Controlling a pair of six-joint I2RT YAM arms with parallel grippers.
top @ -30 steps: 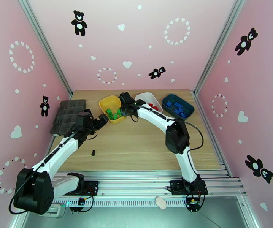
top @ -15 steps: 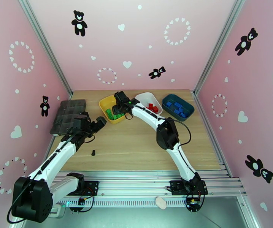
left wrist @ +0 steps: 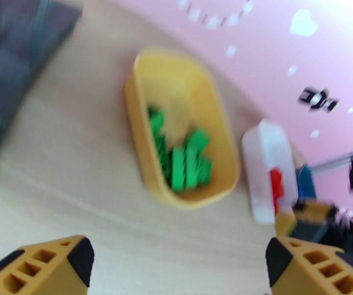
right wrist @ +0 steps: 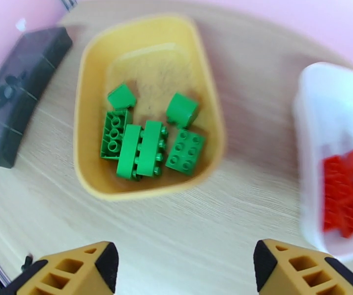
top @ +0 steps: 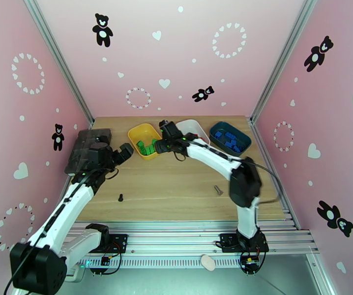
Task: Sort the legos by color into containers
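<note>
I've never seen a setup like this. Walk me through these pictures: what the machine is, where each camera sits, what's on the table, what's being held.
These are two white robot arms bolted at the near edge of a wooden table. Each ends in a two-finger gripper. The wide picture comes from a fixed camera above and behind the arms. The two close-ups come from a camera on each wrist, with that gripper's own fingers at the bottom. The left gripper and right gripper are both open and hold nothing. On the table sit a yellow tub with green bricks, a white tub with red bricks and a teal tub with blue bricks. There is also a dark organizer tray and two loose screws.
</note>
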